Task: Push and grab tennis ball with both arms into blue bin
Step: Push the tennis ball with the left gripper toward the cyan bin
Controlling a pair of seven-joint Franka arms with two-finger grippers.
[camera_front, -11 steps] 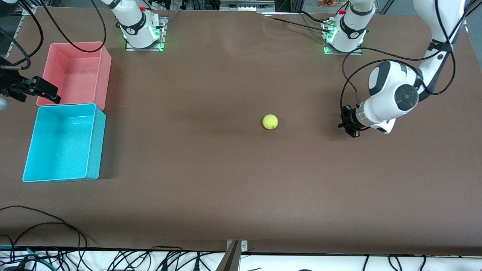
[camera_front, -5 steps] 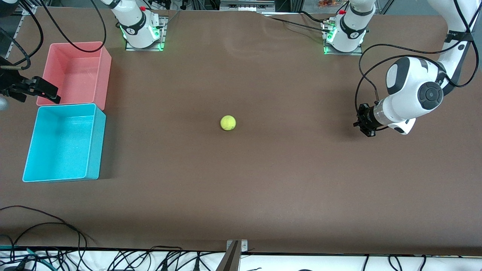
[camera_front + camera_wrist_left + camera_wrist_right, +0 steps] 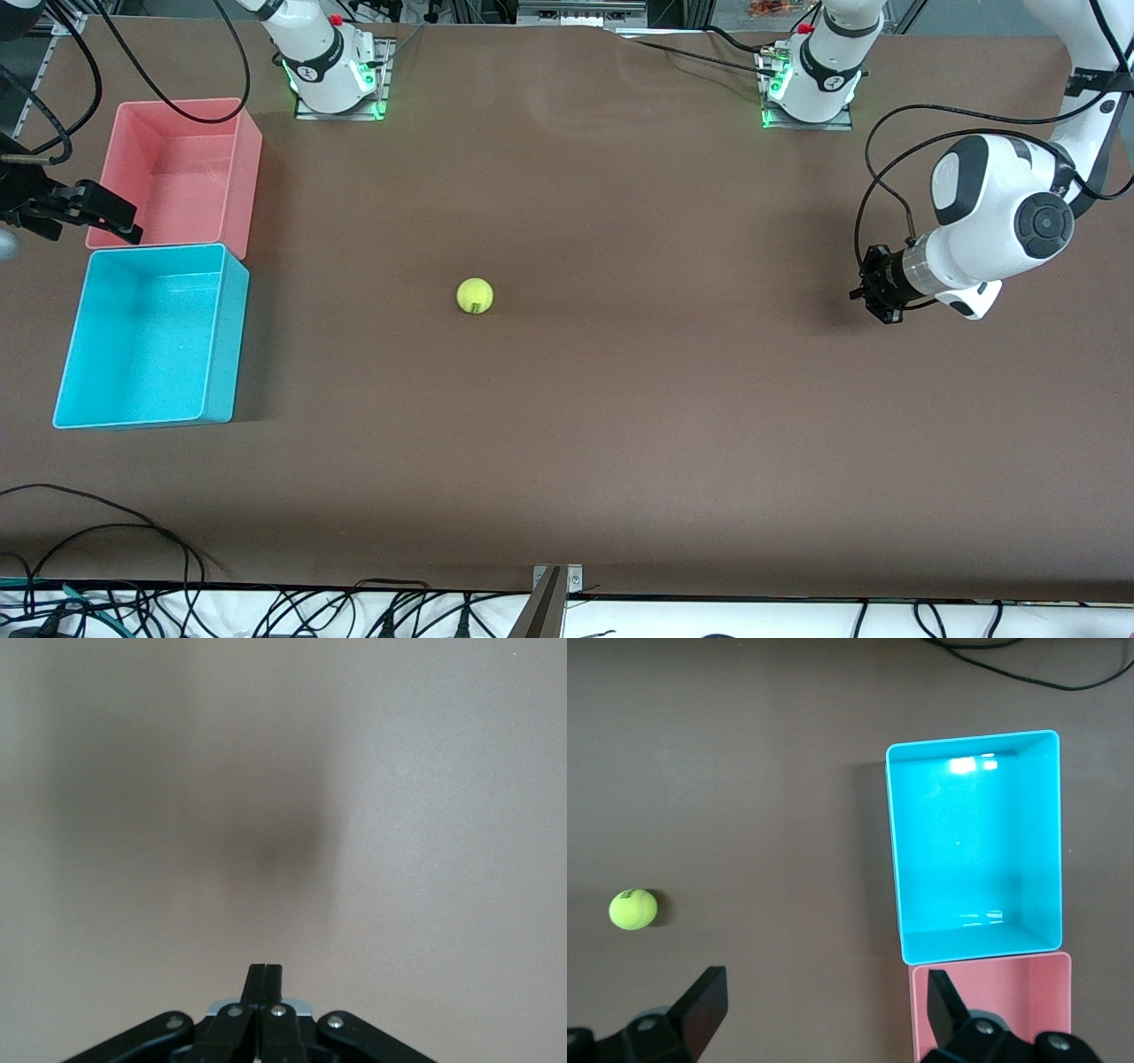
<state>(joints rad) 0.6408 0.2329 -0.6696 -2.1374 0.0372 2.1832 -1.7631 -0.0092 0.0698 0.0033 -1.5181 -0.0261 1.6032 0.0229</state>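
Observation:
The tennis ball lies on the brown table near its middle, between the two arms' ends. It also shows in the right wrist view. The blue bin stands empty at the right arm's end and shows in the right wrist view too. My left gripper is shut and empty, low over bare table at the left arm's end, well apart from the ball. In the left wrist view its fingertips are pressed together. My right gripper is open and empty, high over the pink bin's edge.
A pink bin of the same shape stands empty against the blue bin, farther from the front camera. Black cables lie along the table's front edge.
The ball has rolled across the table toward the blue bin. My left gripper has drawn back toward the left arm's end. The right arm has not moved.

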